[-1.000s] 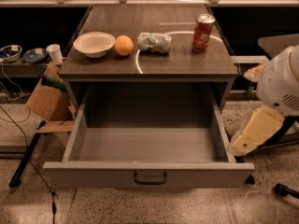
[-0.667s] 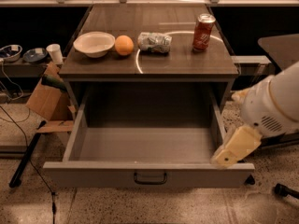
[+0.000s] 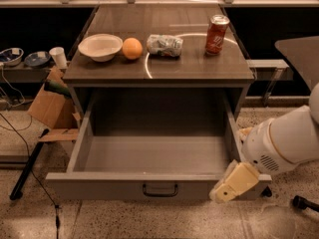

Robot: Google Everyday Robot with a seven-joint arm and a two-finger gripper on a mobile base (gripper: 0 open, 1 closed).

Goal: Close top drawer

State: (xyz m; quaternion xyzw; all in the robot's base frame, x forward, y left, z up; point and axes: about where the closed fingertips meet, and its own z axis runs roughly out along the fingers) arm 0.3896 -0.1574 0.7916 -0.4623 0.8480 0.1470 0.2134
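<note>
Okay, the gripper (image 3: 230, 184) sits low, right at the right-hand end of the front panel of the top drawer (image 3: 149, 156). It is spread fully open. The drawer is pulled all the way out, its grey box stretching up and away to the gripper's left, and its handle (image 3: 160, 189) is well off to the left along the panel.

Now the worry: a push from this corner, not the middle, would likely skew the drawer on its runners and jam it part-way. The gripper could also slide off the panel's end and miss altogether. Up beyond the gripper on the cabinet top (image 3: 199, 68) stands a soda can (image 3: 217, 28), tall and narrow. Slam the drawer home and the jolt may tip it.
</note>
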